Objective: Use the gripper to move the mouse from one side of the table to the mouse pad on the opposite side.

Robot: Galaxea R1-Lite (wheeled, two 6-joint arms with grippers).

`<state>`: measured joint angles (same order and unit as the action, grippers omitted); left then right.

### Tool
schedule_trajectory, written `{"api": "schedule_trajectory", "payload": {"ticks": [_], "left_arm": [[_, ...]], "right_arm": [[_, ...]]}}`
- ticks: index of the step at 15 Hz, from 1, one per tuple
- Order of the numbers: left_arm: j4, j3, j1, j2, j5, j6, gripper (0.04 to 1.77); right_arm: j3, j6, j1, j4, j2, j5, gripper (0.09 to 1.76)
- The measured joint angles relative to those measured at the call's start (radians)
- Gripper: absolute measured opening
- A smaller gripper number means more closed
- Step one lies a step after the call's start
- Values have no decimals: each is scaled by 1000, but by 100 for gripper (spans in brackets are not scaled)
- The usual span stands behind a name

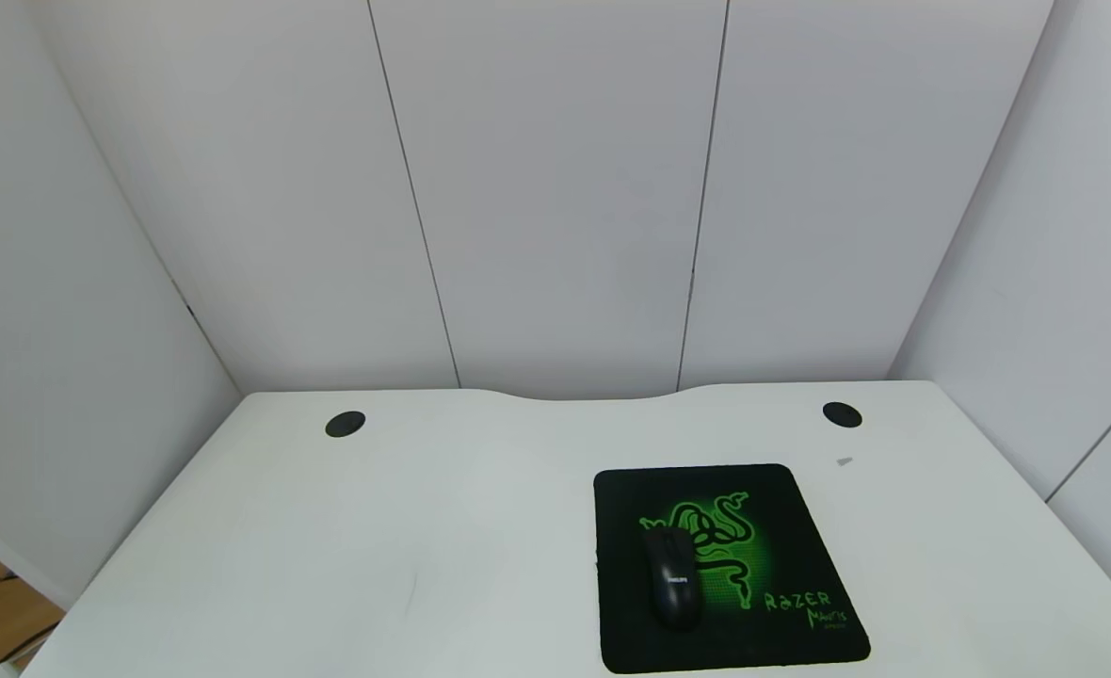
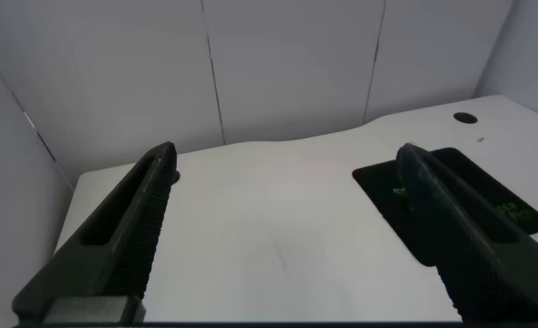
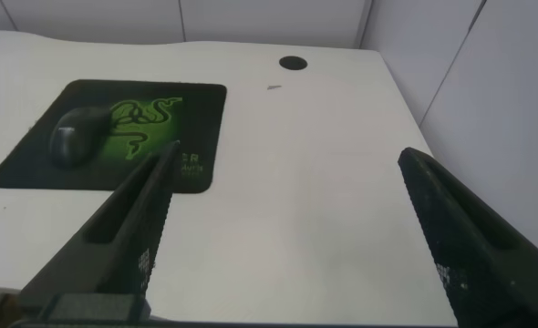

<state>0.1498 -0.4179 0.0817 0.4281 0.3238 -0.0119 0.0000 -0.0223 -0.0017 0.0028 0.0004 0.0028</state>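
Observation:
The black mouse (image 1: 673, 589) lies on the black mouse pad (image 1: 781, 527), on its left half over the green logo, at the right side of the white table (image 1: 377, 565). It also shows in the right wrist view (image 3: 76, 135) on the pad (image 3: 196, 100). My left gripper (image 2: 287, 164) is open and empty above the table's left part, with the pad's edge (image 2: 387, 196) off to one side. My right gripper (image 3: 287, 173) is open and empty above bare table to the right of the pad. Neither arm shows in the head view.
Two round black grommets (image 1: 346, 424) (image 1: 842, 414) sit near the table's curved back edge. A small grey mark (image 1: 844, 461) lies to the right of the pad's back right corner. White wall panels stand behind and at both sides.

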Motion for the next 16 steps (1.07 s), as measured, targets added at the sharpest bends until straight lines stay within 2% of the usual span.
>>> {"api": "schedule_trajectory", "payload": {"ticks": [3,12,14,16], "left_arm": [[-23,5,-52,-82,-18,5,172],[-9,40,-76,-351,-79,-12,172],[28,88,-79,-397,-95,-31,172],[130,176,-80,-418,-119,-45,172]], "right_arm": [[0,0,0,0,0,0,171],[0,0,0,0,0,0,171],[0,0,0,0,0,0,171],[0,0,0,0,0,0,171]]}}
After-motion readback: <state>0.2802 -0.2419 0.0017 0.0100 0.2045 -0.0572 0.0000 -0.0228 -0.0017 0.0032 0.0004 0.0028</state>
